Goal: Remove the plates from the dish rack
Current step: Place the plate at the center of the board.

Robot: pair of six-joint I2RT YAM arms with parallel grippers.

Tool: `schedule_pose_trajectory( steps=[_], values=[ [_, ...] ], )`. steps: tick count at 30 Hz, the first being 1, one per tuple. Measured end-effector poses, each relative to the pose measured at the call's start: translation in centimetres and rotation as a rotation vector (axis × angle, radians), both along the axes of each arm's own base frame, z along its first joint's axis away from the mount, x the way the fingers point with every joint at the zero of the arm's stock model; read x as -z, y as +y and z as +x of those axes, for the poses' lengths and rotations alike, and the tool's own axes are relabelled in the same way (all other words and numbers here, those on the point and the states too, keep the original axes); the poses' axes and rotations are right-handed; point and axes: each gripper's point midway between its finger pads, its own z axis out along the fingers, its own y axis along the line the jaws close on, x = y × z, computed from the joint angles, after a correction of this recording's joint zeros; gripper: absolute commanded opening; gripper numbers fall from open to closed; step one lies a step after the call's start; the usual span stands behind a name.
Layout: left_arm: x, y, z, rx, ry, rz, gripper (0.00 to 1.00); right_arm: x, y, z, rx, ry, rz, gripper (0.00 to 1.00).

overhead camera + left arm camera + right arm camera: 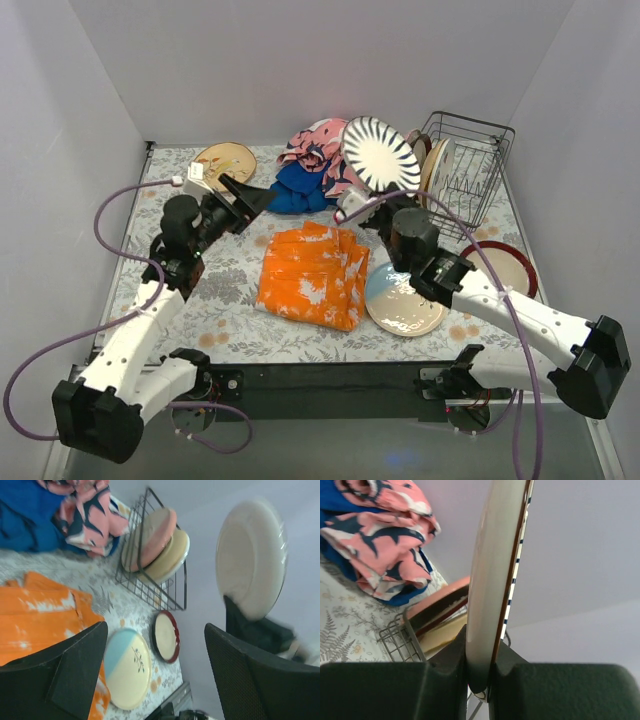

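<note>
My right gripper (362,200) is shut on the rim of the black-white striped plate (380,153) and holds it upright in the air, left of the dish rack (470,170). In the right wrist view the plate (495,580) stands edge-on between my jaws (480,680). The rack holds a pink plate (152,537) and a cream one (175,555). A blue-cream plate (403,300) and a red-rimmed plate (505,265) lie on the table near the right arm. A tan leafy plate (225,160) lies at the back left. My left gripper (245,195) is open and empty above the table.
An orange cloth (312,275) lies in the middle. A blue cloth (300,188) and a pink patterned cloth (315,145) are heaped behind it, beside the held plate. White walls close in the table on three sides.
</note>
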Motion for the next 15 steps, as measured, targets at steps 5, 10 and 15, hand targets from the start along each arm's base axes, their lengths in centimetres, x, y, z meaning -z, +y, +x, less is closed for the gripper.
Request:
schedule_pose_trajectory(
  steps=[5, 10, 15],
  values=[
    [-2.6, 3.2, 2.6, 0.035, 0.016, 0.005, 0.78, 2.4, 4.8, -3.9, -0.192, -0.060, -0.196, 0.01],
    [-0.9, 2.3, 1.8, 0.180, 0.065, 0.042, 0.78, 4.2, 7.9, -7.6, -0.325, -0.160, -0.349, 0.01],
    [-1.6, 1.7, 0.7, 0.258, 0.048, 0.069, 0.78, 5.0, 9.7, -9.7, -0.374, -0.231, -0.461, 0.01]
  ],
)
